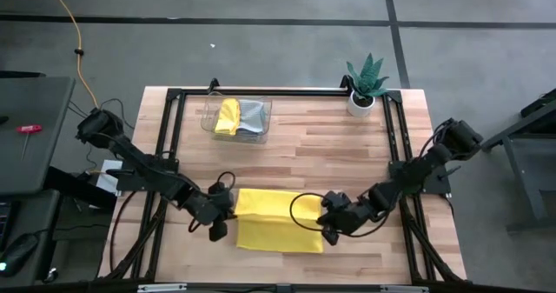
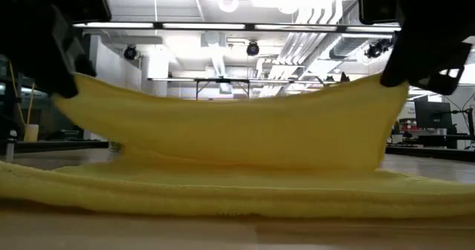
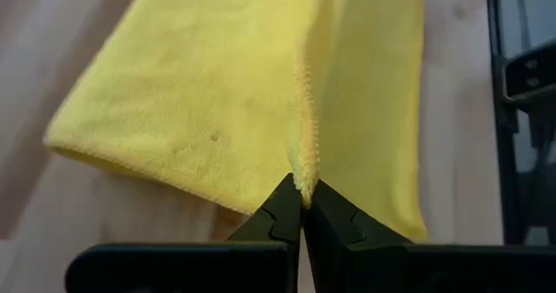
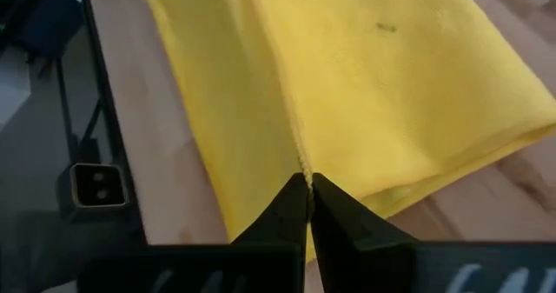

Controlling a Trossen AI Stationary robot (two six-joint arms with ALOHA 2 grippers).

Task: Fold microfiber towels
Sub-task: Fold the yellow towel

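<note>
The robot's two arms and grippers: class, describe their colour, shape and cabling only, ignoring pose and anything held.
Both arms are black, built of jointed segments. From above, a thin black cable loops out beside the left gripper and a larger loop beside the right gripper. In the wrist views, each gripper's fingers are matte black wedges narrowing to pointed tips, with stepped notches on the inner edges. Pale slanted markings are visible on the right gripper.

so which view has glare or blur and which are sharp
Low view: bright ceiling lights glare behind the lifted yellow towel, and its near edge is soft. Left wrist view: towel pile crisp at the left gripper. Right wrist view: hem sharp at the right gripper. High view: even light.
</note>
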